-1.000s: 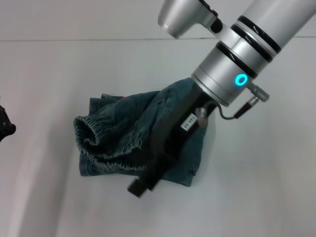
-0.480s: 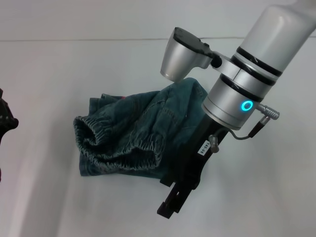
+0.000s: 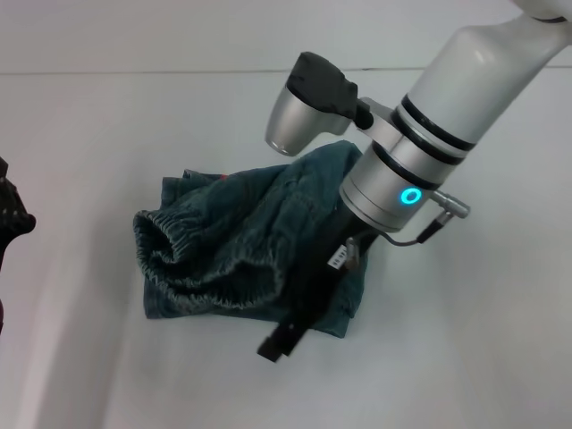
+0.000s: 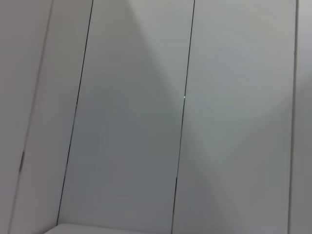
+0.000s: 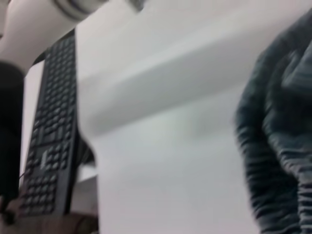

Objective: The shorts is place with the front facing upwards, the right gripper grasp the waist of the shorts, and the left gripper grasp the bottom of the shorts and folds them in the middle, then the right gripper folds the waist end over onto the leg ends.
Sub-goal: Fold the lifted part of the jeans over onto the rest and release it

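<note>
Over the folded shorts [image 3: 232,250], the right tool [image 3: 279,344] lies; whether its jaws are open is unclear.

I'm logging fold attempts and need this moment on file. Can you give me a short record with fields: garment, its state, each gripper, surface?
garment: denim shorts
state: bunched in a heap, not flat; gathered waist faces the robot's left
right gripper: low over the near right edge of the shorts, against the cloth; not gripping cloth
left gripper: at the left edge of the head view, clear of the shorts
surface: white table
</note>
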Action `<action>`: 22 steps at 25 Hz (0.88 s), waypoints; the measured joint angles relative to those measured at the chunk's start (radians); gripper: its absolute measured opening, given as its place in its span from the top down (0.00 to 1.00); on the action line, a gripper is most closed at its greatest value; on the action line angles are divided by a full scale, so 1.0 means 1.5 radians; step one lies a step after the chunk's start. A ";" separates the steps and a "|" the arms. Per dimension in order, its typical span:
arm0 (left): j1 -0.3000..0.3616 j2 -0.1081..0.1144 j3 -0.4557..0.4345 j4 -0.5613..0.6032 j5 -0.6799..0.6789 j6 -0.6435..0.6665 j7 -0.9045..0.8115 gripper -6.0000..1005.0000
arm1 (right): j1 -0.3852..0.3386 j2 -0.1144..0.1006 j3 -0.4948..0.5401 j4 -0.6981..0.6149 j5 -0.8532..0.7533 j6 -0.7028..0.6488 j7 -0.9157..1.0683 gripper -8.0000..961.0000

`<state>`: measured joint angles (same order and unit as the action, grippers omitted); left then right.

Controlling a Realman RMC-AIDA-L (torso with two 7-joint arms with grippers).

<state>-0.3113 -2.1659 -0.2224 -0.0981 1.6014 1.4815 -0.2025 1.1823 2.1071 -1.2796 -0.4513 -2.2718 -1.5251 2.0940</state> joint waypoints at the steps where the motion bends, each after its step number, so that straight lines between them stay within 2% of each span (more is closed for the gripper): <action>1: 0.000 0.000 0.000 0.000 0.000 0.000 0.000 0.98 | 0.000 0.000 -0.001 0.000 0.009 0.011 -0.003 0.03; 7: 0.003 -0.001 0.001 0.000 0.000 0.000 0.000 0.98 | -0.006 -0.005 -0.001 -0.008 0.068 0.064 -0.021 0.03; 12: 0.005 -0.002 0.001 0.000 0.000 0.000 0.000 0.98 | -0.006 0.001 -0.001 0.000 0.093 0.135 -0.047 0.03; 22: 0.006 -0.001 0.001 -0.002 0.000 -0.001 0.000 0.98 | -0.035 0.003 -0.010 0.052 0.257 0.255 -0.162 0.03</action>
<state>-0.3019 -2.1675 -0.2209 -0.1008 1.6014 1.4800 -0.2025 1.1296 2.1117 -1.2950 -0.3730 -1.8865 -1.1433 1.8508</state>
